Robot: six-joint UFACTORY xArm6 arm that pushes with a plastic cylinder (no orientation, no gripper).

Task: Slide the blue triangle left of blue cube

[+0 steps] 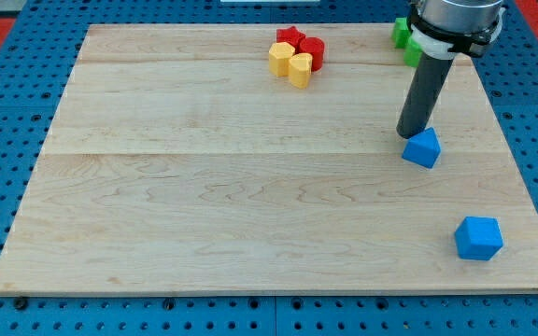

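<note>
The blue triangle point(422, 148) lies on the wooden board point(250, 187) at the view's right, above the middle. The blue cube point(478, 238) sits near the view's bottom right corner of the board, below and to the right of the triangle. My tip point(410, 136) is at the triangle's upper left edge, touching or almost touching it. The dark rod rises from there toward the view's top right.
A cluster of red blocks point(302, 44) and yellow blocks point(290, 63) sits at the view's top centre. Green blocks point(403, 35) lie at the top right, partly hidden behind the rod's mount. Blue pegboard point(7, 140) surrounds the board.
</note>
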